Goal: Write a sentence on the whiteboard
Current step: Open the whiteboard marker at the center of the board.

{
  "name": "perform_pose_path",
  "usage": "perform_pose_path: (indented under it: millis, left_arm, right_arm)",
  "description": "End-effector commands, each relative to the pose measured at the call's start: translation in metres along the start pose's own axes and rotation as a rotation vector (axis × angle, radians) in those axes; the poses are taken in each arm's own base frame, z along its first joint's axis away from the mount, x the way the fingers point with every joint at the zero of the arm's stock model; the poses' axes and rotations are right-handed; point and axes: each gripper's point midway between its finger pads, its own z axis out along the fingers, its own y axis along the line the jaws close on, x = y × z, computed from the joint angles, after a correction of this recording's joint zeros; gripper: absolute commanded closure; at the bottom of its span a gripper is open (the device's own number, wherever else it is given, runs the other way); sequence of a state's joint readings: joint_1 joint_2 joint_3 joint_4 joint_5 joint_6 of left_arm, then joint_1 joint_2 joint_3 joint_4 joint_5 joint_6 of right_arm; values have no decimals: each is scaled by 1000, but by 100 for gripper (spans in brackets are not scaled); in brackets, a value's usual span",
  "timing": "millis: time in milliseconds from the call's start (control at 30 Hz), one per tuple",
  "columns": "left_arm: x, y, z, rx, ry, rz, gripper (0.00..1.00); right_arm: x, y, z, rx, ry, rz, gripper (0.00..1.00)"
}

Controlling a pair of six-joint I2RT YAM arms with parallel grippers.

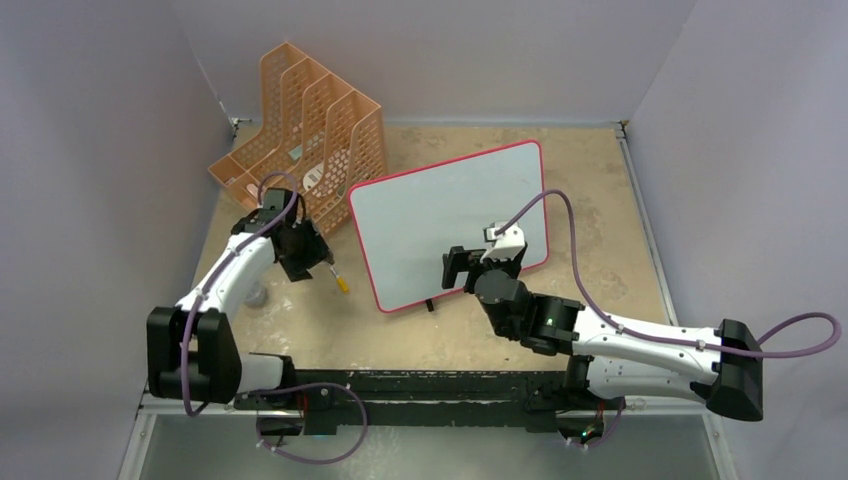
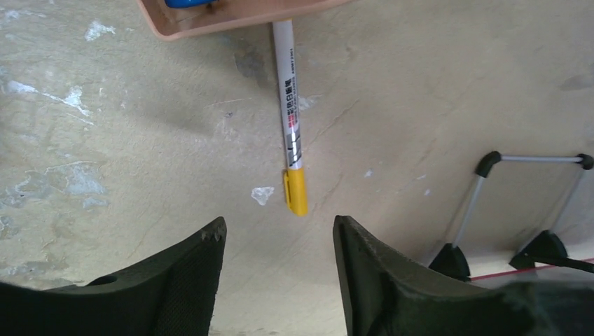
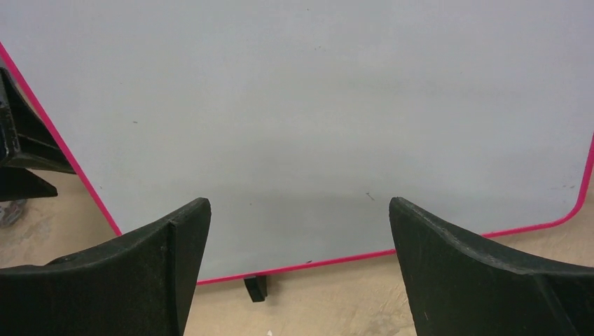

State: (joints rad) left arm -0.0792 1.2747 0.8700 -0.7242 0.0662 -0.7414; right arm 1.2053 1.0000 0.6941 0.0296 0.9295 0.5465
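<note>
The whiteboard (image 1: 445, 220) with its red-pink frame leans on the table, and its face is blank in the right wrist view (image 3: 315, 105); no sentence shows on it. A white marker with a yellow cap (image 1: 337, 276) lies on the table left of the board. In the left wrist view the marker (image 2: 292, 126) points toward my fingers, its far end under the rack. My left gripper (image 1: 312, 260) is open and empty just above the capped end (image 2: 279, 227). My right gripper (image 1: 458, 268) is open and empty at the board's lower edge (image 3: 300, 206).
An orange perforated file rack (image 1: 300, 130) stands at the back left, its base edge over the marker's far end (image 2: 224, 14). The board's black foot (image 3: 256, 287) and wire stand (image 2: 490, 203) rest on the table. A small grey round object (image 1: 255, 295) lies by the left arm.
</note>
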Motion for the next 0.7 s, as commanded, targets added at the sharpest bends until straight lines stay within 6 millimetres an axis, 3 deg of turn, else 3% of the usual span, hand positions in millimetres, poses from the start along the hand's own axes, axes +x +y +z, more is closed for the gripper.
perform_pose_path:
  millis: [0,267,667]
  left_arm:
    - [-9,-13,7,-11,8,7,48]
    - [-9,-18,39,-81,35,22,60]
    - [-5,-11,75,-139,58,28,68]
  right_arm:
    - [-22,-5,3,29,-107,-21,1]
    - [-29,-5,7,24,-147,-83,1]
    - [-33,-9,7,15,-163,-101,1]
